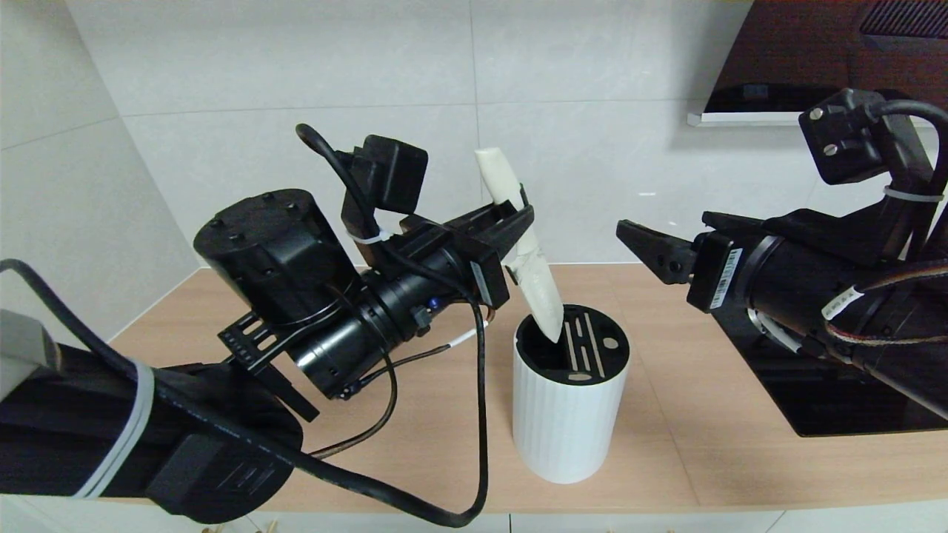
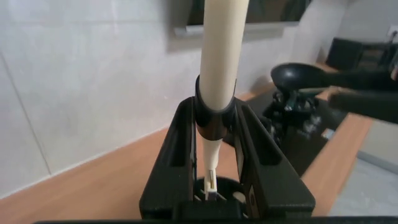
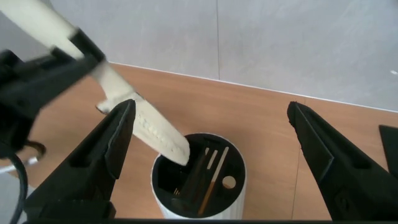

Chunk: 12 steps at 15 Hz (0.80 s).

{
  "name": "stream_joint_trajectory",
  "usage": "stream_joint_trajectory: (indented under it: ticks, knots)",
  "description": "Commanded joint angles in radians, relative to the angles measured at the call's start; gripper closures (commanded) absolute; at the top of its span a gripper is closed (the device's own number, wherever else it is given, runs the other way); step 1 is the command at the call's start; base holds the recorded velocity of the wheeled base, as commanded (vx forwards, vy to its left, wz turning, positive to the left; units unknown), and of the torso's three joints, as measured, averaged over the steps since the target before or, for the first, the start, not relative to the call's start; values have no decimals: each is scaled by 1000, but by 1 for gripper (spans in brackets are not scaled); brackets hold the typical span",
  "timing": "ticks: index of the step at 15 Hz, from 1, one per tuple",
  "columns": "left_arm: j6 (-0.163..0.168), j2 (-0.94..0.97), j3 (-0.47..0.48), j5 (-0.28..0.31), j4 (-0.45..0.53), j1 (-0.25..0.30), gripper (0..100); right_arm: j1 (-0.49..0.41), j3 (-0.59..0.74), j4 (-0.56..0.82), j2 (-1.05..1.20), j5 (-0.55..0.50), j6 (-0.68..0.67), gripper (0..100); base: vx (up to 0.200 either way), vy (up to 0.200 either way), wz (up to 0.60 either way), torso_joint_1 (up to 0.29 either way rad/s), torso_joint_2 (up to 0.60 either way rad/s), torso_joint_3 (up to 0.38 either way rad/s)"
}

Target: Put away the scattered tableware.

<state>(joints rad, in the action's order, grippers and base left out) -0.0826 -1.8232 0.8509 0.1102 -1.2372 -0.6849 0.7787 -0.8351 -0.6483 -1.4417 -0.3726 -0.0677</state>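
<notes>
A white knife (image 1: 524, 255) with a cream handle hangs tilted, blade down, its tip just inside the open compartment of the white ribbed holder (image 1: 566, 422). My left gripper (image 1: 518, 222) is shut on the knife's handle (image 2: 219, 68); the blade (image 2: 211, 171) points at the holder's black top. My right gripper (image 1: 643, 248) hovers to the right of the holder, above the counter, open with nothing between its fingers (image 3: 112, 146). From the right wrist view the knife (image 3: 146, 127) slants into the holder (image 3: 199, 180).
The wooden counter (image 1: 444, 414) carries a black cooktop (image 1: 829, 400) at the right. A tiled wall stands behind, with a dark range hood (image 1: 800, 59) at the upper right. The holder's top has narrow slots (image 1: 585, 344) beside the open compartment.
</notes>
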Motion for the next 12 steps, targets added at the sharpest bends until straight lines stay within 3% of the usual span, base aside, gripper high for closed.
stream_joint_trajectory:
  ticks: [1, 12]
  knots:
    - [0, -25, -7, -1, -10, -7, 100, 1, 1, -1, -3, 0, 0, 0, 0, 0, 0, 0, 0, 0]
    - [-3, -134, -30, 0, -10, -13, 100, 1, 2, -1, -28, 0, 0, 0, 0, 0, 0, 0, 0, 0]
